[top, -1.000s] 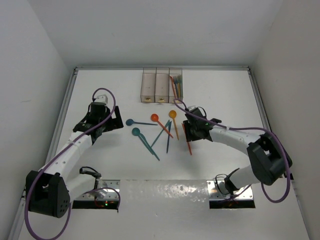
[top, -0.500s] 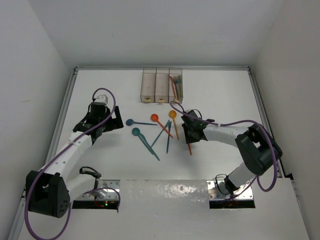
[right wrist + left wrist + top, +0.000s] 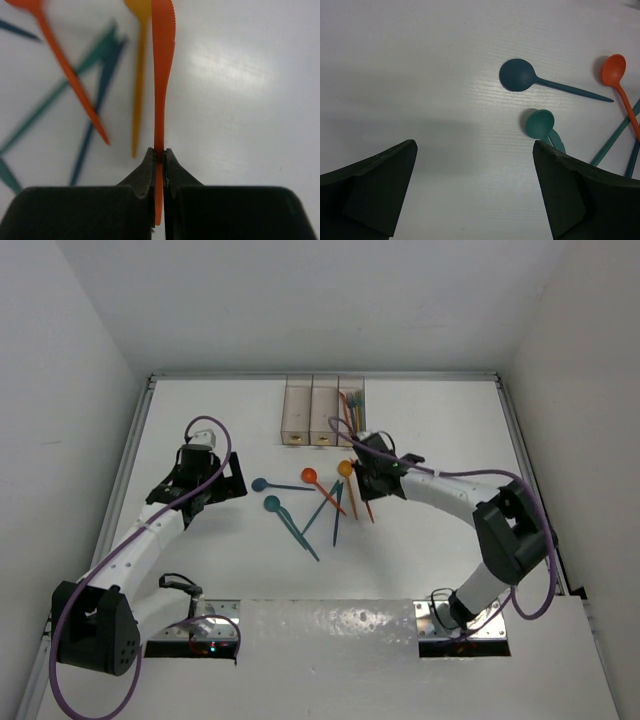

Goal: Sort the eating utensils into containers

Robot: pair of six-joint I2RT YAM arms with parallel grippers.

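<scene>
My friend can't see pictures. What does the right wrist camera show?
The right end effector is shut on a thin orange knife, which points up the picture with its toothed edge near the top. Left of it, blurry orange, teal and blue utensils lie on the white table.

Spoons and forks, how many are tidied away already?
Done: a few utensils sit in the rightmost container. In hand: the right fingers are shut on an orange knife. Left: the dark blue spoon, teal spoon, orange spoon and several more lie on the table. The left fingers are open and empty.
</scene>
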